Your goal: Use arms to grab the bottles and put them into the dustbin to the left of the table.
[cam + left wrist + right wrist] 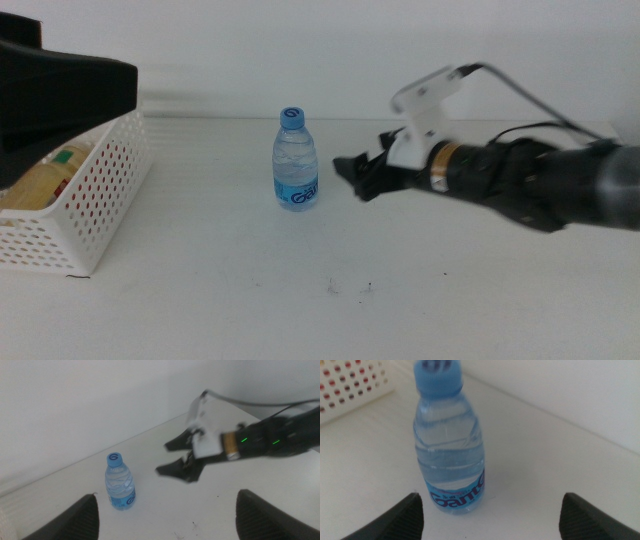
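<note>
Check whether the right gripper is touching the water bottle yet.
Apart. The middle view shows bare table between the right gripper and the water bottle; the left wrist view shows its jaws open, clear of the bottle.

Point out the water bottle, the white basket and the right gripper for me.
water bottle (295,170), middle view, on its clear body above the label.
white basket (105,190), middle view, on its perforated side wall.
right gripper (345,166), middle view, between its open jaw tips, just right of the bottle.
</note>
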{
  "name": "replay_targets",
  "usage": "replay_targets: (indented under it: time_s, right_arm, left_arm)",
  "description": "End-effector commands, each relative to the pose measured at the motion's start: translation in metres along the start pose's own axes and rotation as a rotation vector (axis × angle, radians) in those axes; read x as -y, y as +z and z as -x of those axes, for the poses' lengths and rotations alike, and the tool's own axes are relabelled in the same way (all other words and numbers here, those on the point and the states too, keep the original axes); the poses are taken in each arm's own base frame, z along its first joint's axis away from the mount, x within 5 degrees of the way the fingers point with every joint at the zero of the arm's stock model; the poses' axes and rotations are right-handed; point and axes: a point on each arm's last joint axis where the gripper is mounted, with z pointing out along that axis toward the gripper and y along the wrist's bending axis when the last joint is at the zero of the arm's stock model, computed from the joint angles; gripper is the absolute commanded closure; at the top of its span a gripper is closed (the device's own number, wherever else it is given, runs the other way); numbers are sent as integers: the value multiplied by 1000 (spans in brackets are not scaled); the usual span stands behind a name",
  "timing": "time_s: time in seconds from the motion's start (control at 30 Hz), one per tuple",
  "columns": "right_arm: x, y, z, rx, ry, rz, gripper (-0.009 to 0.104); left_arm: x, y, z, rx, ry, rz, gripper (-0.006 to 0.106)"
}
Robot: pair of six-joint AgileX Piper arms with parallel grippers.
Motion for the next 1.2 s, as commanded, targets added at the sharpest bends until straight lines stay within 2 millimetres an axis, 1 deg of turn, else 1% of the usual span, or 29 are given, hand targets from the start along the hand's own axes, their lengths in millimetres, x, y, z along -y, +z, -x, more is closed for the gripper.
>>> replay_targets:
  time_s: [0.0,0.07,0.17,0.23,0.33,0.43,0.57,0.63,0.7,0.73,0.77,0.8,0.87,0.93,1.0,1.07,1.13,1.17]
  right_arm:
    - [3,-30,20,18,20,-26,19]
    - [3,-57,42,44,10,-63,19]
    - [1,-102,73,134,26,-100,19]
    - [-4,-127,85,191,31,-100,19]
    - [-9,-160,94,260,51,-96,19]
    - [-16,-185,94,298,22,-74,19]
    - [-24,-196,87,300,60,-21,19]
    - [-28,-199,83,289,57,19,19]
    - [-32,-206,80,276,58,46,19]
    - [-33,-211,80,275,62,47,19]
    - [-34,-216,82,287,125,62,19]
    - [-36,-220,83,297,128,73,19]
    - [-40,-227,86,326,78,100,19]
    - [-42,-235,91,410,107,122,19]
    - [-42,-240,92,467,92,89,19]
    - [-38,-242,89,467,127,0,19]
    - [-36,-246,84,382,113,-113,19]
    - [-39,-250,83,320,75,-135,19]
  left_arm:
    - [0,-1,0,11,0,2,7]
    - [0,-1,0,11,0,2,7]
    - [0,-1,0,11,0,2,7]
    - [0,-1,0,11,0,2,7]
    - [0,-1,0,11,0,2,7]
    - [0,-1,0,11,0,2,7]
    - [0,-1,0,11,0,2,7]
    - [0,-1,0,11,0,2,7]
    - [0,-1,0,11,0,2,7]
    - [0,-1,0,11,0,2,7]
    - [0,-1,0,11,0,2,7]
    - [0,-1,0,11,0,2,7]
    - [0,-1,1,14,0,3,7]
    - [0,-1,1,14,0,3,7]
    - [0,-1,1,14,0,3,7]
    - [0,-1,1,14,0,3,7]
    - [0,-1,1,14,0,3,7]
    - [0,-1,1,14,-1,1,7]
